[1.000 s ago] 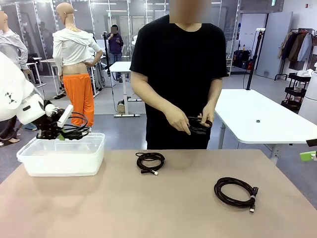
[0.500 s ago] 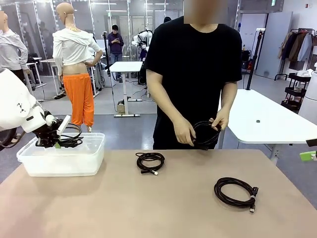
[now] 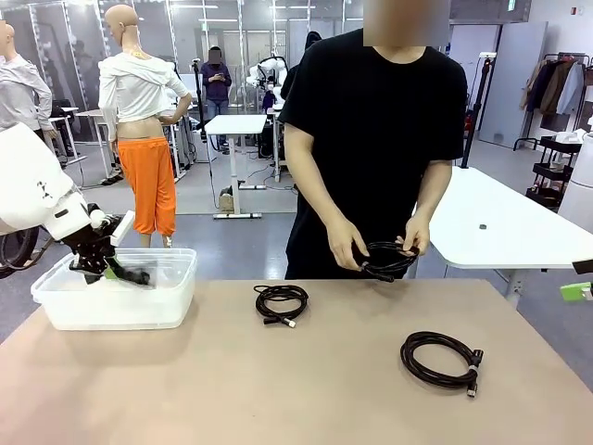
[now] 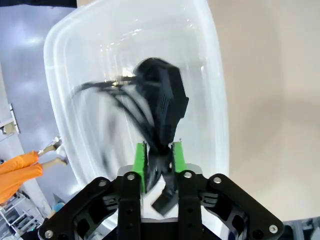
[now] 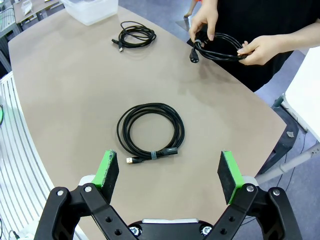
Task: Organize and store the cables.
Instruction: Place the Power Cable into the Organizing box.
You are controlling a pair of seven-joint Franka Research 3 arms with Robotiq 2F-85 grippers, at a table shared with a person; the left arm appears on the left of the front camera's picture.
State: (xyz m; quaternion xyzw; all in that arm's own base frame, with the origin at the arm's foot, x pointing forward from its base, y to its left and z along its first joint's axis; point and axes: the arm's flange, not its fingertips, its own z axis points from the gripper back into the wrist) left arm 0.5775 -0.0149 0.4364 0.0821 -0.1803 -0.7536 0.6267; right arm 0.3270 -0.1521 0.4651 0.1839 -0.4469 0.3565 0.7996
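Now the left jaws, narrow around a cable [image 4: 161, 102], grip unclear, have sunk into the bin [image 3: 139, 306]; right jaws wide.

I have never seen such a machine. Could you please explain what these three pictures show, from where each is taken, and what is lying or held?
It is a robot with two white arms, each ending in a two-finger claw with green pads. The front picture looks across a brown table at a person. The other two come from cameras on the wrists, looking along each claw. The left claw is over a clear plastic bin, with a black cable between its pads; whether it grips I cannot tell. The right claw is open above a large cable coil on the table. A smaller coil lies nearer the bin. The person's hands hold a third coil.
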